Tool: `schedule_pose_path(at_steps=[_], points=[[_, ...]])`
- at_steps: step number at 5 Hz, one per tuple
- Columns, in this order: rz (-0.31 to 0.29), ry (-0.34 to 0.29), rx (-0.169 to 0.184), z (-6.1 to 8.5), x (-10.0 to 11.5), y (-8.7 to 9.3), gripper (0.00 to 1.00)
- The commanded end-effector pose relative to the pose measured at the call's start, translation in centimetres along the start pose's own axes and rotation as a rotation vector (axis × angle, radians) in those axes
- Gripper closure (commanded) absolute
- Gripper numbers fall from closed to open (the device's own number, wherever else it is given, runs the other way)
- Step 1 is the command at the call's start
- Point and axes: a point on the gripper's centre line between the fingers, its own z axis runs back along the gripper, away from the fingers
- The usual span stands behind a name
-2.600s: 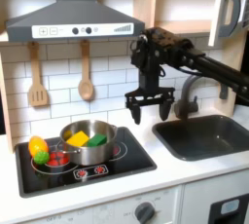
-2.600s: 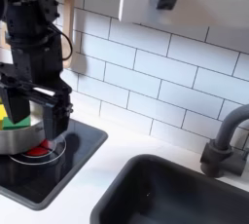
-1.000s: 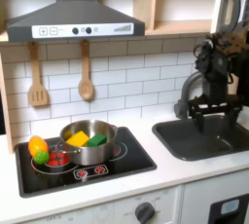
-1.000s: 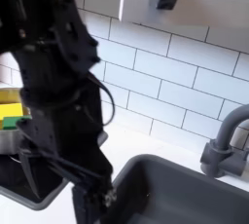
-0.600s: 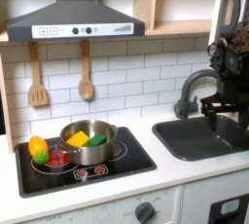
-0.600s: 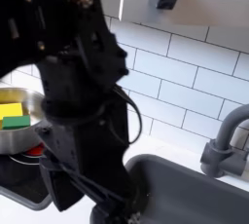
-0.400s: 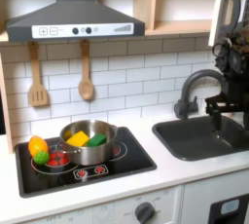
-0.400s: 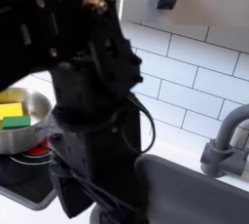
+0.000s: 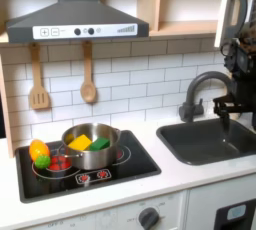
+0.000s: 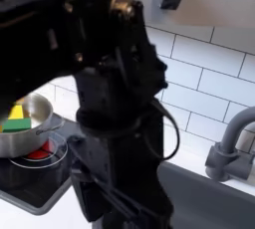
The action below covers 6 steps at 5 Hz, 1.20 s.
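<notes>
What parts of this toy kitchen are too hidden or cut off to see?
- End effector: at the first exterior view's right edge, arm cut off; open or shut unclear.
- Sink: in the second exterior view, the arm covers its left part.
- Pot: partly behind the arm there.

White counter (image 9: 150,179) spans the lower frame of the first exterior view. Black hob (image 9: 95,174) sits lower left, carrying a steel pot (image 9: 92,144). Dark sink (image 9: 205,139) is set in at lower right, faucet (image 9: 197,92) behind it.
</notes>
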Motion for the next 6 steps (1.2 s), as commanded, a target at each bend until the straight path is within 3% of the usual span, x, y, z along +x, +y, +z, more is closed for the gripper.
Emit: schedule_pose_path(at_steps=[1,6], points=[[-0.009,-0.017,0.003,0.3,1.0,0.1,0.00],[-0.015,-0.031,0.009,-0.1,3.4,0.9,0.00]])
